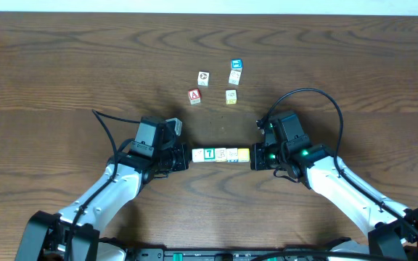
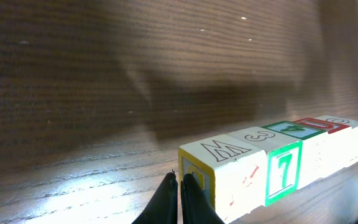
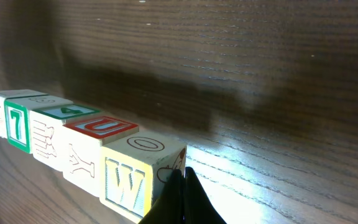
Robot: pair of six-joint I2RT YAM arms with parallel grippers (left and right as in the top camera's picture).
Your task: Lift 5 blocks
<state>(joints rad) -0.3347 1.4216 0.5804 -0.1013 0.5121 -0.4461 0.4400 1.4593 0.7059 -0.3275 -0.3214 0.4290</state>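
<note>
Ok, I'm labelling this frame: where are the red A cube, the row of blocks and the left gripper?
red A cube [image 1: 194,95]: overhead, top face.
row of blocks [image 1: 221,154]: overhead, middle block's top.
left gripper [image 2: 179,182]: left wrist view, between shut fingertips.

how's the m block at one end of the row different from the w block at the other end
The M block has a dark outlined M on top; the W block shows a yellow W on its side. The M block sits at the left fingers, the W block at the right fingers. Both are wooden cubes ending the same row.
</note>
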